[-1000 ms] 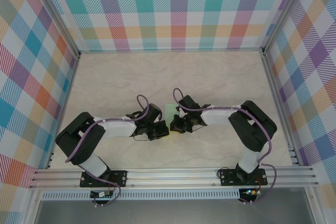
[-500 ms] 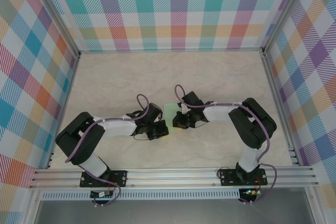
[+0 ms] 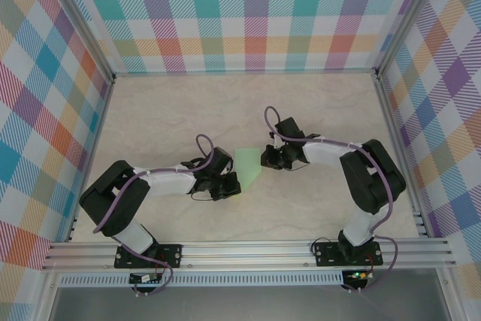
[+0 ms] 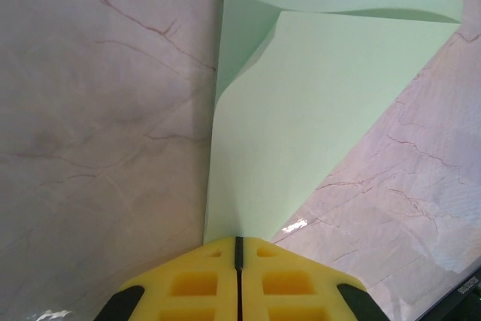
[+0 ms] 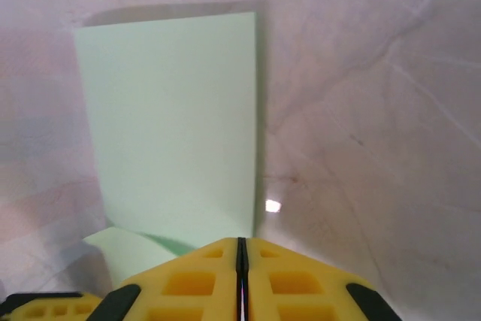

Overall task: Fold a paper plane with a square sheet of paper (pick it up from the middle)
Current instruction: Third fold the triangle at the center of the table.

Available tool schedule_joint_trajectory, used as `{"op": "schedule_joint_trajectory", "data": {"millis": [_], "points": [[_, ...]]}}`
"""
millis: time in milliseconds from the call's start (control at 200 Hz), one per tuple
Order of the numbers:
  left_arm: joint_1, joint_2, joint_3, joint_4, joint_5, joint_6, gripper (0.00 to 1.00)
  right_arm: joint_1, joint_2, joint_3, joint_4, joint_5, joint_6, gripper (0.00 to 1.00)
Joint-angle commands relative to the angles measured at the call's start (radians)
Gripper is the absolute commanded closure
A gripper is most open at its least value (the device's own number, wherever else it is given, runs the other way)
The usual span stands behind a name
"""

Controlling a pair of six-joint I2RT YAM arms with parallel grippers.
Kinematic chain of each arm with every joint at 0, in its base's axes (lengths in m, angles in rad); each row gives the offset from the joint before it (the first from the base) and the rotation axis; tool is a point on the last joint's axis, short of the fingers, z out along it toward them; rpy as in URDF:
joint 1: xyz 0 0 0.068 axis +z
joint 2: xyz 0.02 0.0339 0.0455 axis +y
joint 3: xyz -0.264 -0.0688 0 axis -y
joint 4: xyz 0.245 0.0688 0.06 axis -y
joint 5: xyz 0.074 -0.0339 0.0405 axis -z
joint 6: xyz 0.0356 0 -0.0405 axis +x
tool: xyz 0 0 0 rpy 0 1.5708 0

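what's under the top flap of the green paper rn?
A lower layer of the same square sheet of paper peeks out past the flap's edge, with the marbled table below. Anything beneath the flap's middle is covered.

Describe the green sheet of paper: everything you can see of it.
The square sheet of paper is thin, plain, pale mint green and matte. It is not flat: one layer is folded over another, with a soft curl where they meet. It sits mid-table between the two arms and casts a narrow shadow on the marbled tabletop. One corner runs into the left gripper's shut fingers; the opposite edge meets the right gripper's slightly open fingers.
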Motion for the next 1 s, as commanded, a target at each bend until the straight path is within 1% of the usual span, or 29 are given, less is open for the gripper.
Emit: {"op": "schedule_joint_trajectory", "data": {"millis": [0, 95, 255, 470, 600, 685, 830, 995], "points": [[-0.008, 0.016, -0.008, -0.128, -0.052, 0.017, 0.93, 0.038, -0.118, 0.011, -0.03, -0.013, 0.024, 0.89], [-0.008, 0.027, 0.001, -0.128, -0.048, 0.016, 0.93, 0.082, -0.119, -0.019, 0.021, -0.056, 0.089, 0.89], [-0.007, 0.03, 0.008, -0.133, -0.049, 0.017, 0.93, 0.158, -0.042, -0.02, 0.078, -0.068, 0.161, 0.9], [-0.008, 0.021, 0.006, -0.147, -0.057, 0.018, 0.94, 0.178, 0.065, -0.012, 0.125, -0.115, 0.173, 0.91], [-0.007, 0.02, 0.008, -0.152, -0.06, 0.018, 0.94, 0.179, 0.096, -0.014, 0.109, -0.103, 0.145, 0.92], [-0.007, 0.021, 0.008, -0.155, -0.058, 0.015, 0.95, 0.166, 0.107, -0.019, 0.089, -0.073, 0.113, 0.92], [-0.007, 0.02, 0.006, -0.161, -0.058, 0.02, 0.95, 0.097, 0.103, -0.033, 0.069, -0.027, 0.045, 0.93], [-0.008, 0.017, 0.005, -0.161, -0.059, 0.026, 0.94, 0.0, 0.057, -0.055, 0.116, -0.06, 0.003, 0.93]]}}
